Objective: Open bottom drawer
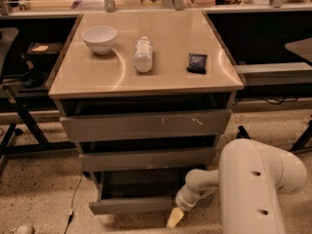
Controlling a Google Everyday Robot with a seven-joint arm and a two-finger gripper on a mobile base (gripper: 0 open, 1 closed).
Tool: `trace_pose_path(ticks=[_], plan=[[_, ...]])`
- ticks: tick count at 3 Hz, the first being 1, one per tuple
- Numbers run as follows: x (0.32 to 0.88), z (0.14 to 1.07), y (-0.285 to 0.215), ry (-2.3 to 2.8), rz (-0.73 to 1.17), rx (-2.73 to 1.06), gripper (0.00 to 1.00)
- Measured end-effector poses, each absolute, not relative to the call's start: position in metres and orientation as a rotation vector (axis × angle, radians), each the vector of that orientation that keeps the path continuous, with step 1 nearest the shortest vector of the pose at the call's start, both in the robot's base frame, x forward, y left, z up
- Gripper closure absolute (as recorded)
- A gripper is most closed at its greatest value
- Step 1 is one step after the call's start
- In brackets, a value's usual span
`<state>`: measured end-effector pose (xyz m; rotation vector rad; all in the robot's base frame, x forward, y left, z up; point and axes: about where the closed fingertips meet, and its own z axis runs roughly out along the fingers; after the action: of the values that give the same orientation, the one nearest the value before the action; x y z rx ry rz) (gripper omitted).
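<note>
Grey bottom drawer [131, 205]: it is standing partly open at the foot of the cabinet, its front jutting out past the two fronts above it, with its shallow dark inside showing behind.
Gripper [174, 217]: I am holding it low, just above the floor, at the right end of that drawer front. It is open, but I cannot tell whether it is touching the front.
Arm [253, 189]: my white arm is filling the lower right corner, bending down and left towards the drawer.
Middle drawer front [146, 159]: it is sitting under a dark gap, set back from the bottom one.
Top drawer front [146, 125]: it is showing pale scratch marks right of centre.
Tabletop [161, 79]: a white bowl [99, 38] is standing at the rear left, a bottle [143, 54] is lying on its side near the middle, and a dark packet [197, 62] is lying to the right, all apart from one another.
</note>
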<state>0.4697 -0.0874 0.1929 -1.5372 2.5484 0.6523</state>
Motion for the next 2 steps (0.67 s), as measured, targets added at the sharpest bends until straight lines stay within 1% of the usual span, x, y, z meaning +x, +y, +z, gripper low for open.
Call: trace_pose_path(ticks=[2], plan=[[0.395, 0.216, -0.096, 2.658, 0.778, -1.497, 0.00]])
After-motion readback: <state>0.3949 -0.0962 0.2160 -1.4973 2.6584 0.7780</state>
